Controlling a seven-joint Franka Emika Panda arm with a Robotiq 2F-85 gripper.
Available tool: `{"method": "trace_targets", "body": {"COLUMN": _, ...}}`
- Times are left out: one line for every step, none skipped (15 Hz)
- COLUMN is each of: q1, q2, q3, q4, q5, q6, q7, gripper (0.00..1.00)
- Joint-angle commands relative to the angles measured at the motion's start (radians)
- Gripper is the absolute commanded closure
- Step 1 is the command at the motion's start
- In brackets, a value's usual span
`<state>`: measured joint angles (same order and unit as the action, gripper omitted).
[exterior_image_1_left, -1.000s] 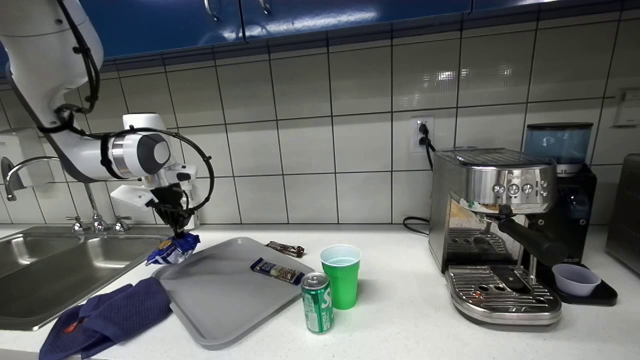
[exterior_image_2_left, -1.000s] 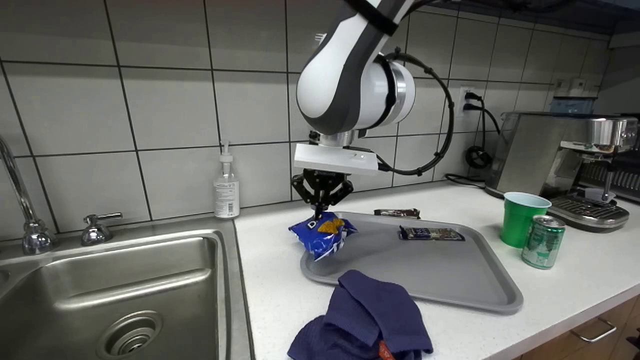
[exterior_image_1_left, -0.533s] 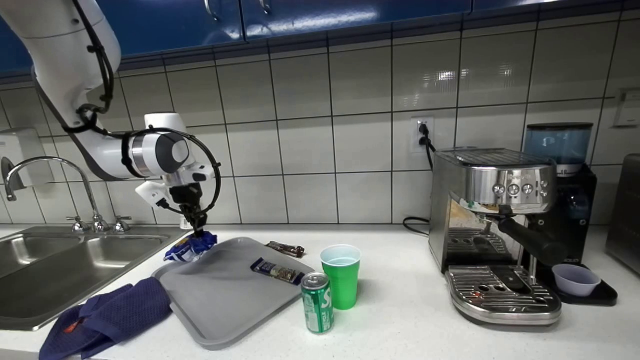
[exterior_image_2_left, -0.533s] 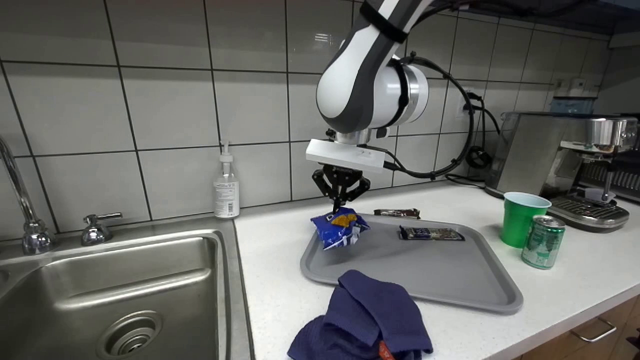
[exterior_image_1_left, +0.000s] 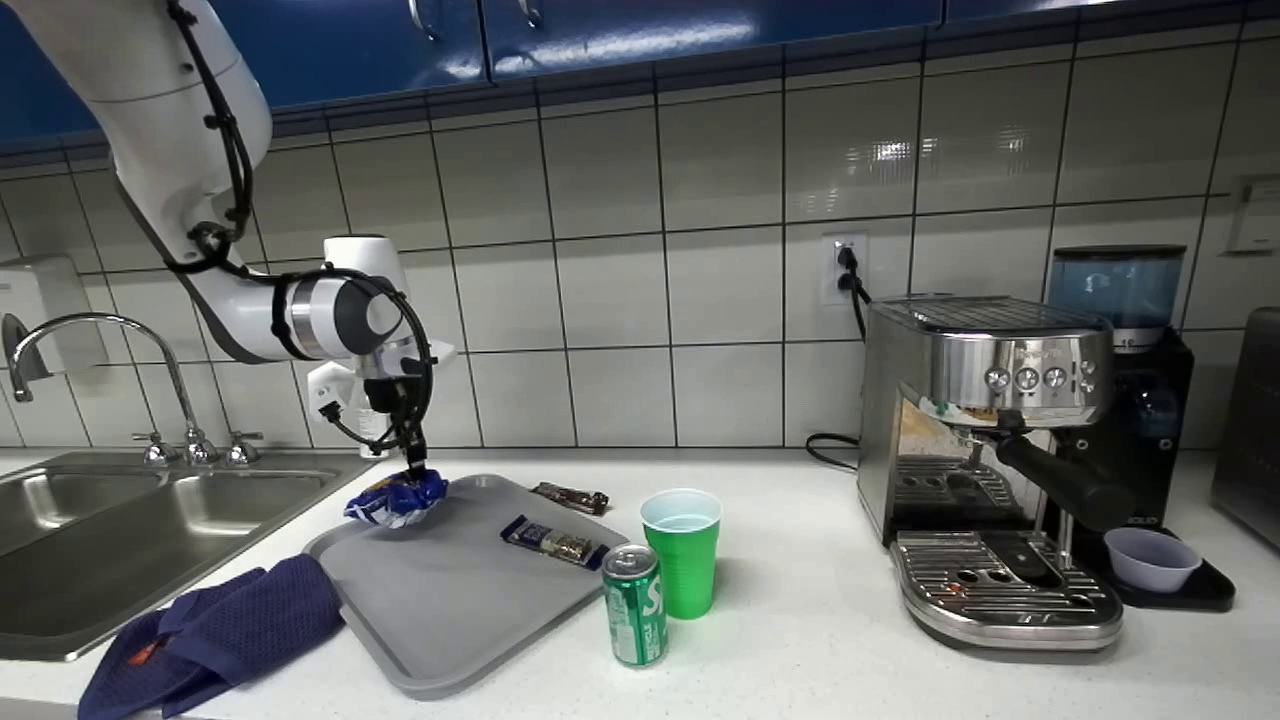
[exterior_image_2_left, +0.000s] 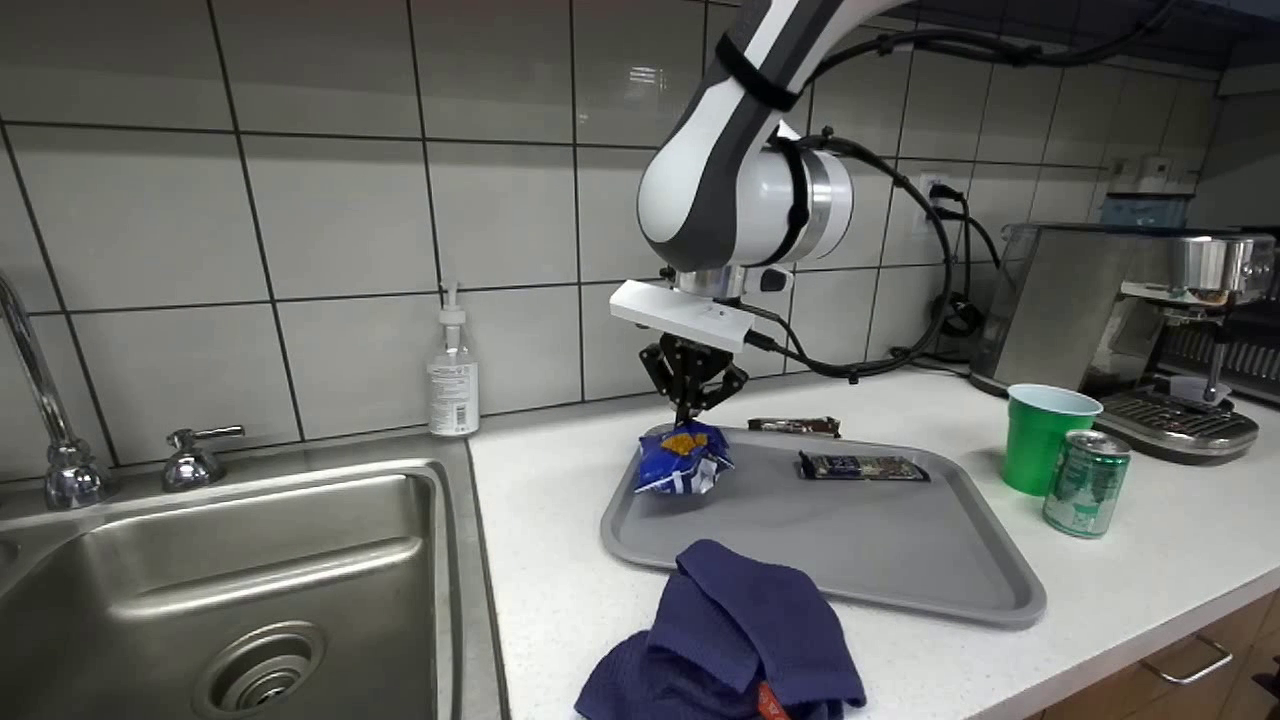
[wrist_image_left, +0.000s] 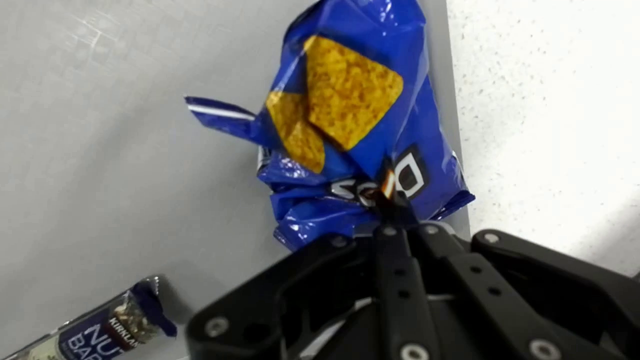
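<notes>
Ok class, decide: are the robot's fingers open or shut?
Shut: in the wrist view, the fingers come together at the tips, pinching a fold of the blue chip bag.

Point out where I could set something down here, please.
Bare room: the counter between the green cup and the coffee machine; also the tray between the nut bar and the blue towel. Crowded: where that cup and the green can stand close together, and around the chip bag pinched in the fingers.

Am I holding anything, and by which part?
Yes: the blue chip bag, pinched in the end effector by a gathered fold of its printed front, at the lettering.
</notes>
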<state>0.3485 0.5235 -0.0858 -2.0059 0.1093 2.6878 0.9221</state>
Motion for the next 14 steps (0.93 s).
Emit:
{"method": "trace_targets", "body": {"q1": -0.038, "q2": 0.035, "q3": 0.009, "q4": 0.066, "q5": 0.028, "q6": -0.047, "q7": 0.081, "gripper": 1.0}}
{"method": "trace_targets", "body": {"q1": -0.042, "q2": 0.042, "q3": 0.007, "q4": 0.072, "q5": 0.029, "q6": -0.046, "q7": 0.096, "gripper": 1.0}}
{"method": "trace_targets", "body": {"q1": -0.043, "q2": 0.047, "q3": 0.003, "q4": 0.077, "q5": 0.026, "q6": -0.046, "q7": 0.113, "gripper": 1.0}}
{"method": "trace_targets", "body": {"q1": -0.039, "q2": 0.054, "q3": -0.007, "q4": 0.079, "q5": 0.017, "q6": -0.036, "q7": 0.137, "gripper": 1.0}}
{"method": "trace_targets", "body": {"q1": -0.041, "q2": 0.06, "q3": -0.011, "q4": 0.084, "q5": 0.015, "q6": -0.035, "q7": 0.156, "gripper": 1.0}}
{"method": "trace_targets", "body": {"q1": -0.042, "q2": 0.065, "q3": -0.015, "q4": 0.09, "q5": 0.012, "q6": -0.039, "q7": 0.17, "gripper": 1.0}}
{"method": "trace_targets", "body": {"q1": -0.042, "q2": 0.069, "q3": -0.018, "q4": 0.093, "q5": 0.008, "q6": -0.042, "q7": 0.18, "gripper": 1.0}}
{"method": "trace_targets", "body": {"q1": -0.039, "q2": 0.072, "q3": -0.023, "q4": 0.093, "q5": 0.0, "q6": -0.04, "q7": 0.188, "gripper": 0.74}}
{"method": "trace_targets", "body": {"q1": -0.042, "q2": 0.073, "q3": -0.02, "q4": 0.092, "q5": 0.002, "q6": -0.037, "q7": 0.188, "gripper": 0.72}}
{"method": "trace_targets", "body": {"q1": -0.043, "q2": 0.07, "q3": -0.018, "q4": 0.088, "q5": 0.001, "q6": -0.035, "q7": 0.186, "gripper": 0.66}}
{"method": "trace_targets", "body": {"q1": -0.048, "q2": 0.063, "q3": -0.012, "q4": 0.081, "q5": 0.001, "q6": -0.035, "q7": 0.174, "gripper": 0.6}}
{"method": "trace_targets", "body": {"q1": -0.071, "q2": 0.043, "q3": 0.016, "q4": 0.063, "q5": 0.014, "q6": -0.041, "q7": 0.127, "gripper": 0.51}}
{"method": "trace_targets", "body": {"q1": -0.075, "q2": 0.023, "q3": 0.024, "q4": 0.038, "q5": 0.008, "q6": -0.026, "q7": 0.1, "gripper": 0.45}}
{"method": "trace_targets", "body": {"q1": -0.076, "q2": 0.001, "q3": 0.028, "q4": 0.008, "q5": -0.001, "q6": -0.008, "q7": 0.072, "gripper": 0.36}}
